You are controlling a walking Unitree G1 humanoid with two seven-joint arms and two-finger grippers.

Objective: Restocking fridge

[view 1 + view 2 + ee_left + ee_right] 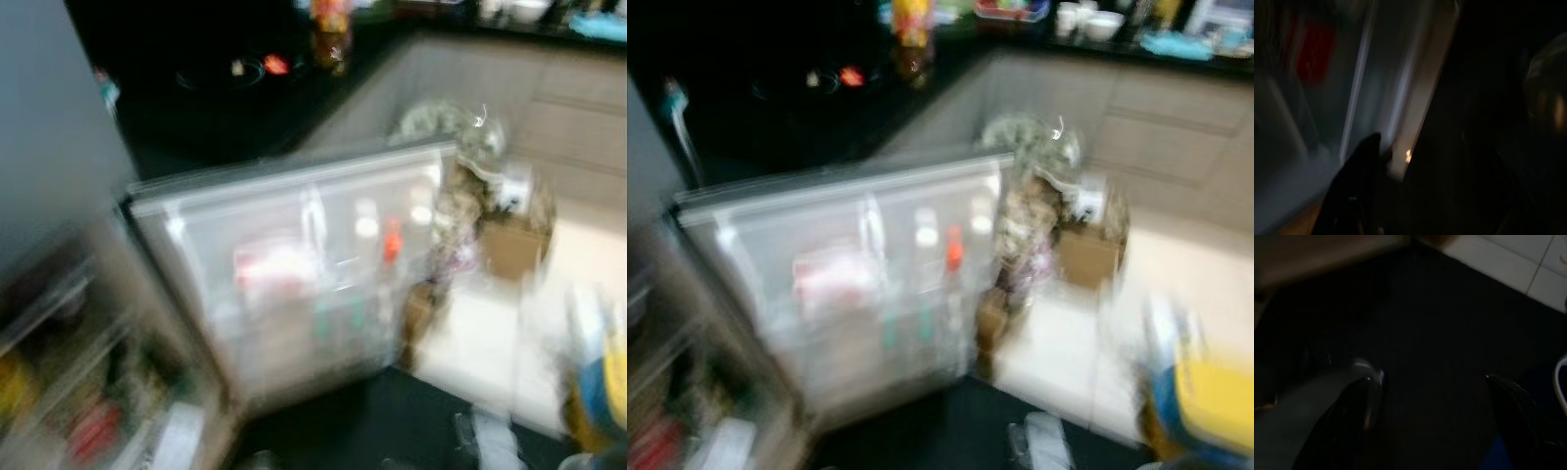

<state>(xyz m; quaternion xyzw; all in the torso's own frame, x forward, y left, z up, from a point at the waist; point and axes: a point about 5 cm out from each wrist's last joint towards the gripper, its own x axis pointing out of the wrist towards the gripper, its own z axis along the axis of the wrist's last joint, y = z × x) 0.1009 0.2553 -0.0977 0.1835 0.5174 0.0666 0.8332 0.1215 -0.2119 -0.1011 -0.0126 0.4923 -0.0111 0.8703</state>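
The fridge door (294, 274) stands open in front of me, blurred. Its pale door shelves hold several bottles, one with a red cap (392, 240), and a pinkish pack (269, 266). The fridge's inner shelves (69, 372) show at the lower left with dim food items. My right gripper (1435, 396) hangs open over a dark floor mat (1440, 323), with nothing between its fingers. One black finger (1359, 181) of my left gripper shows in the dark next to a pale edge of the fridge (1400, 98).
A black counter (225, 88) with a bottle (331, 34) runs behind the door. To the door's right stand a pile of plastic bags (460, 186) and a cardboard box (509, 250) on pale tiles (1068, 352). A yellow and blue object (1205, 401) sits at the lower right.
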